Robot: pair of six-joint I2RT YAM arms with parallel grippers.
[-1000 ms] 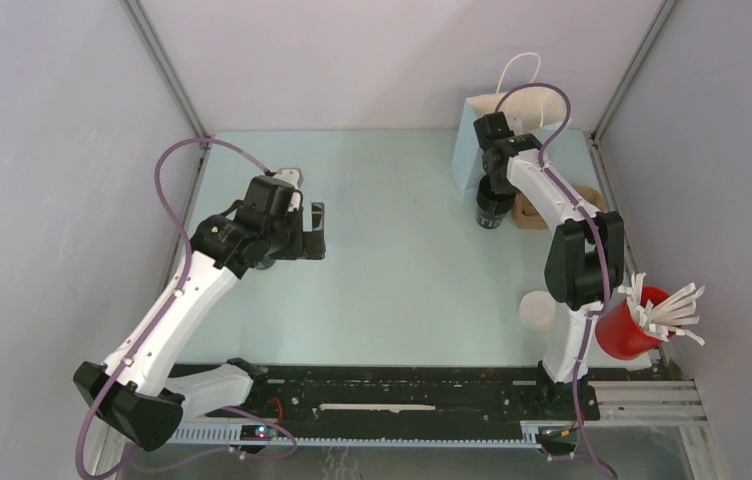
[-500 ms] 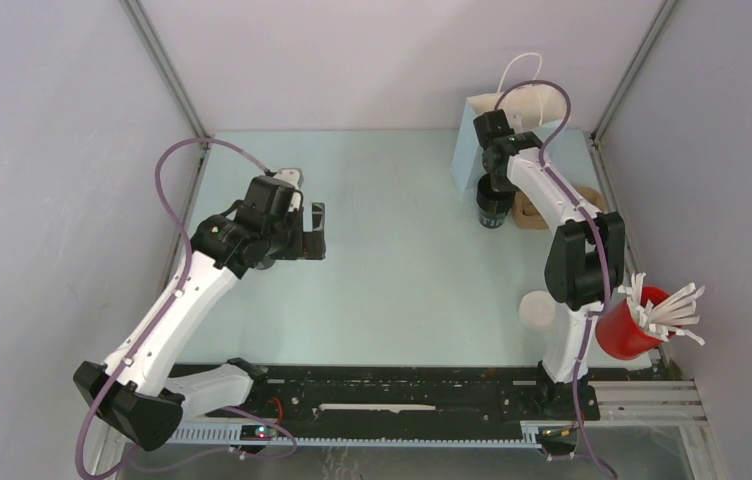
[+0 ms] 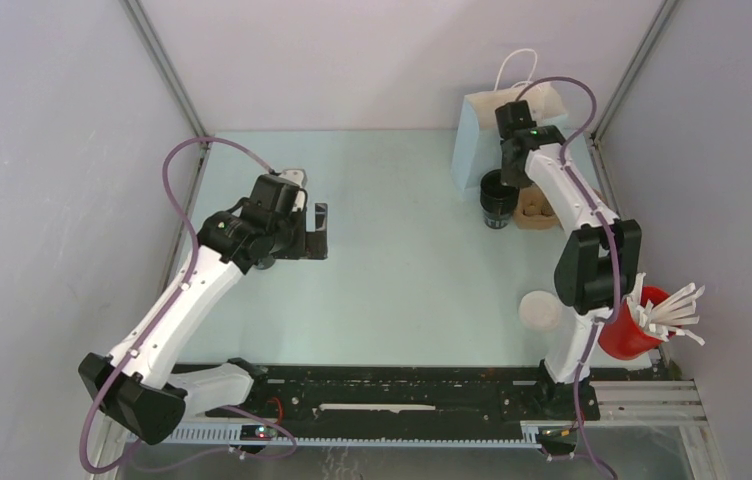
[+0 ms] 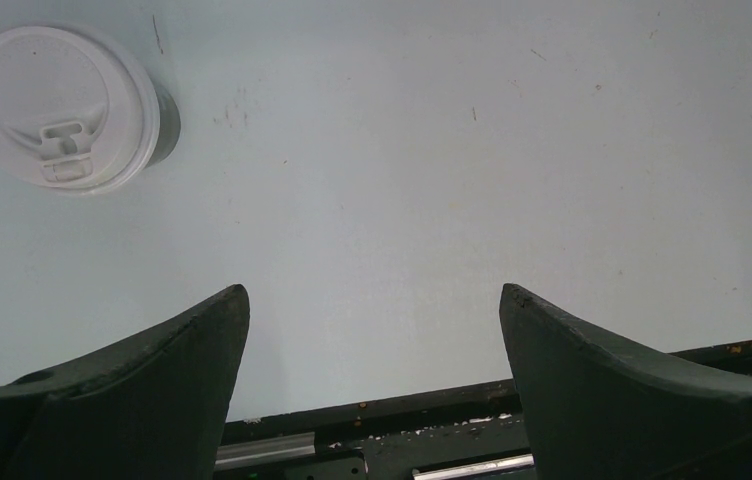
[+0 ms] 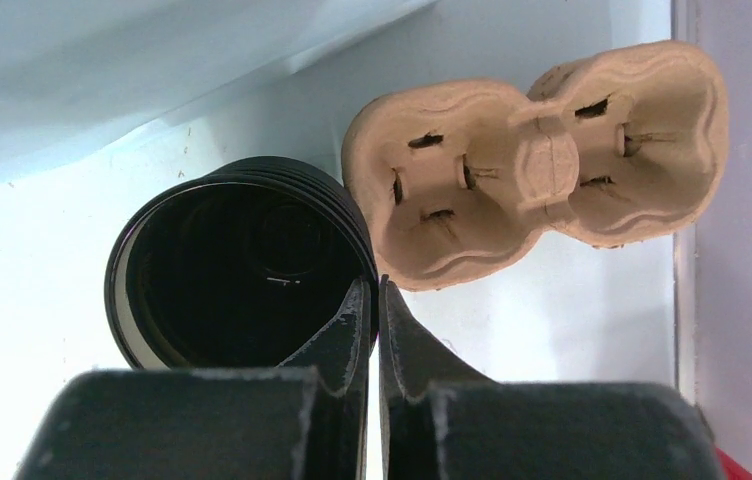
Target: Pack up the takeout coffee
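Top external: high above and behind the arm bases, facing down and forward over the whole table (image 3: 402,280). It is far off, so the black cup (image 3: 497,198) shows small at far right.
Left wrist: well left of the black cup, looking down between the left gripper (image 4: 372,345) at the table and a white cup lid, fairly near. The black rail (image 4: 382,440) lies along the bottom.
Right wrist: right over the black cup (image 5: 242,265), looking down past the right gripper (image 5: 374,320), very near.
Shared: top and right wrist both show the black cup and the cup carrier (image 5: 542,165) beside it. Top and left wrist share the table and rail.
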